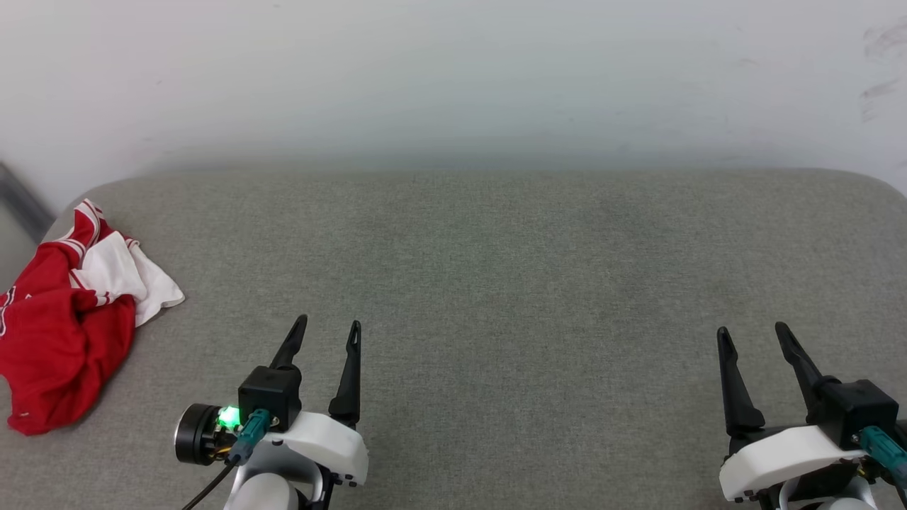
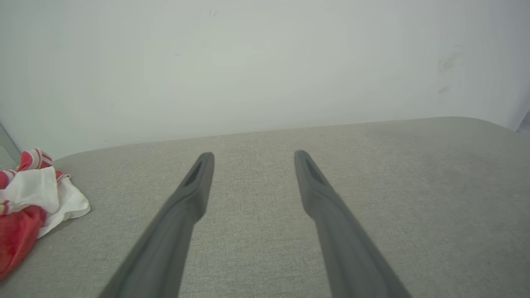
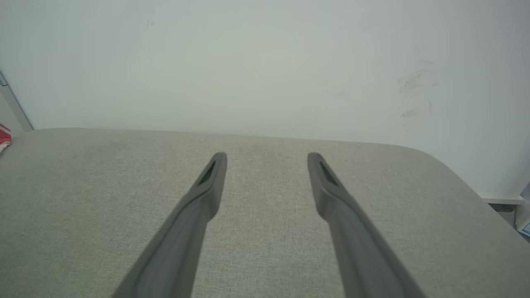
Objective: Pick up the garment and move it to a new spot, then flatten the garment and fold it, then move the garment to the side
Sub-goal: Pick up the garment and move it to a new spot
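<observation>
- I see my right gripper [image 3: 267, 157] with its two dark fingers [image 3: 198, 207] spread wide, nothing between them
- Under them lies a grey fabric cushion [image 3: 83, 186], its far right corner rounded
- A sliver of the red garment [image 3: 4, 136] shows at the left edge, on the cushion, well apart from the fingers
- Behind stands a pale wall [image 3: 265, 62] with dark scuff marks [image 3: 414, 80] at its right

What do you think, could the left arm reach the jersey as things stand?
Probably yes: the jersey lies crumpled at the left edge of the cushion, the open left gripper sits apart to its right, and bare cushion lies between them, nothing in the way.
</observation>
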You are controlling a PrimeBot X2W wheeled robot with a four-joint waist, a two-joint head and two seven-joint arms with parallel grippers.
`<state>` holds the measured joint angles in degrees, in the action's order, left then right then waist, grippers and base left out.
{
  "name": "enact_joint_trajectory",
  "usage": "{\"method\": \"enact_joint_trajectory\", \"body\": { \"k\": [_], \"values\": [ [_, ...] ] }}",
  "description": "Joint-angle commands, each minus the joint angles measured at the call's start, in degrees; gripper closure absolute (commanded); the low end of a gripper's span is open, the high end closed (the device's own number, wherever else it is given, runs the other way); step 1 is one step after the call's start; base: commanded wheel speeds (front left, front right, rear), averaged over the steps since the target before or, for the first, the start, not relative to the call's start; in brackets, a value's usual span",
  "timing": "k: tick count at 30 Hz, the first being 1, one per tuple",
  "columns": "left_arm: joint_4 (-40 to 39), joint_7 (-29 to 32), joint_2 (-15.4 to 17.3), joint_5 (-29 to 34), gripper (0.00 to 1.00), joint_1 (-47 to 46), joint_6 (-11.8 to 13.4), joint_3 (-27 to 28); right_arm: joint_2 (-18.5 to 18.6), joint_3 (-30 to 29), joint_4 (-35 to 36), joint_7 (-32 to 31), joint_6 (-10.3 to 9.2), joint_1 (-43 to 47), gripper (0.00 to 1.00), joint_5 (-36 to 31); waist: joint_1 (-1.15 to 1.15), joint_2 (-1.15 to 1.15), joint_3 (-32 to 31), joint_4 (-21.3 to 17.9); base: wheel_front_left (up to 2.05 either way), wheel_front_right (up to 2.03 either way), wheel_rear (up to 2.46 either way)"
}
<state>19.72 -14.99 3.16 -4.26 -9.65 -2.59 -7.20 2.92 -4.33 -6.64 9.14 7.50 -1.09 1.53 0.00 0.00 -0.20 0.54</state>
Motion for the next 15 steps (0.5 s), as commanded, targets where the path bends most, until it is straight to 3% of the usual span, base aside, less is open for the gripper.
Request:
{"method": "enact_joint_trajectory", "body": {
  "k": [1,9,15],
  "values": [
    [0.1,-0.3,0.0,-0.3,0.00,-0.4,0.1,0.1,-0.1,0.0,-0.2,0.5,-0.02,0.0,0.00,0.4,0.00,0.00,0.0,0.2,0.00,0.00,0.00],
    [0.5,-0.2,-0.1,-1.0,0.00,-0.6,0.8,1.0,-0.1,0.2,-0.5,0.6,-0.02,0.2,0.00,0.8,0.00,0.00,0.3,2.8,0.00,0.00,0.00],
    [0.5,-0.2,-0.1,-1.5,0.00,-0.9,1.1,1.7,-0.1,1.1,-0.2,0.5,-0.02,-0.4,0.00,0.8,0.00,0.00,0.6,7.0,0.00,0.00,0.00]
  ]
}}
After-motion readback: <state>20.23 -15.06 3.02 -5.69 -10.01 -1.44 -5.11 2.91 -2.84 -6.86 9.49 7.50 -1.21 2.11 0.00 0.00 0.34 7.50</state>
